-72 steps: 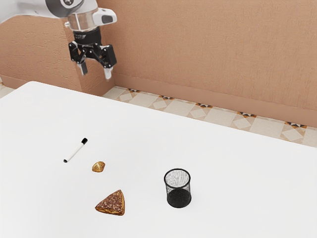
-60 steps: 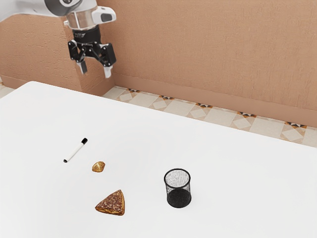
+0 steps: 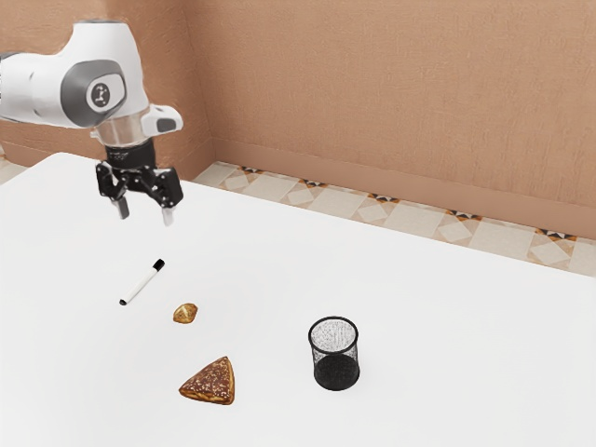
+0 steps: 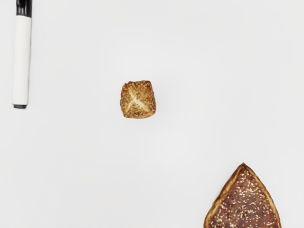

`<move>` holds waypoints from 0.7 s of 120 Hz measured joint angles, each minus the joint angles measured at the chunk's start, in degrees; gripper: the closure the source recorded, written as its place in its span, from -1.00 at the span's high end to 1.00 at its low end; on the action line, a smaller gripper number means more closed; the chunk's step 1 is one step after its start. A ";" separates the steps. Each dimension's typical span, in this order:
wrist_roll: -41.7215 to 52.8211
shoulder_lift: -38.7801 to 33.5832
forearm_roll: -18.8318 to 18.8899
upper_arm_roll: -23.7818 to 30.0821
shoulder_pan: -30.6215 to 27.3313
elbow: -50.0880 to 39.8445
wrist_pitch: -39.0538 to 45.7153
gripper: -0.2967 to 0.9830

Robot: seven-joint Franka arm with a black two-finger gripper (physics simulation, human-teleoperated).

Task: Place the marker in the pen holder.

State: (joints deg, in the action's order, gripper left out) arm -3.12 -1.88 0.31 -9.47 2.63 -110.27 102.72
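Observation:
My gripper [image 3: 145,217] hangs above the white table in the exterior view, open, its two fingers well apart with nothing between them. On the tabletop below it lies the white marker [image 3: 142,283] with black ends; the wrist view has the same marker [image 4: 22,59] flat on the surface. The black mesh pen holder [image 3: 335,354] stands upright toward the exterior view's right, and only its dark bottom shows through the mesh.
A small seeded bread piece [image 3: 185,313] lies beside the marker, also seen as a small bun [image 4: 137,99] in the wrist view. Between it and the exterior view's lower edge is a triangular pastry [image 3: 210,382]. The table [image 3: 447,317] reaches back toward a tan wall.
My gripper has come down and shifted toward the exterior view's left, over the table and closer to the marker. Marker, pen holder and breads have stayed where they were.

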 joint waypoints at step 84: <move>16.20 25.91 -6.19 -11.31 -0.66 3.56 23.75 0.54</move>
State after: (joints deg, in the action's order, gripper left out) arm 13.09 24.04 -5.88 -20.78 1.97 -106.72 126.46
